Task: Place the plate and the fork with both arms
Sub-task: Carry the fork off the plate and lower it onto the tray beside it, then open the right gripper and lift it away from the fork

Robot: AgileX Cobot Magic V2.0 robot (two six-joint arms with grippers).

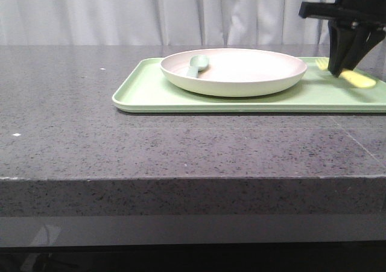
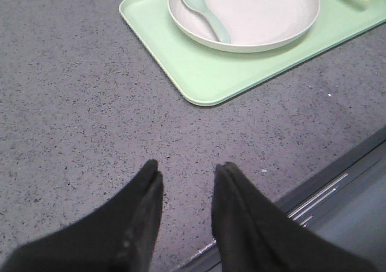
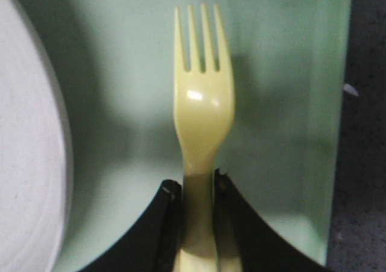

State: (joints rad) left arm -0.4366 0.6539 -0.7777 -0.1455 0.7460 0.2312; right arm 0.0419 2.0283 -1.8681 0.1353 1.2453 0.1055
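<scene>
The pale pinkish-cream plate rests on the light-green tray, and its rim shows in the right wrist view. The pale yellow fork lies low over the tray's right end, beside the plate. My right gripper comes down from above and is shut on the fork's handle, tines pointing away from the fingers. My left gripper stands open with nothing between its fingers, over bare table well short of the tray. It does not show in the front view.
A grey-green spoon lies in the plate at its left side. The tray sits at the back right of the grey speckled table. The table's front edge runs close beside my left gripper.
</scene>
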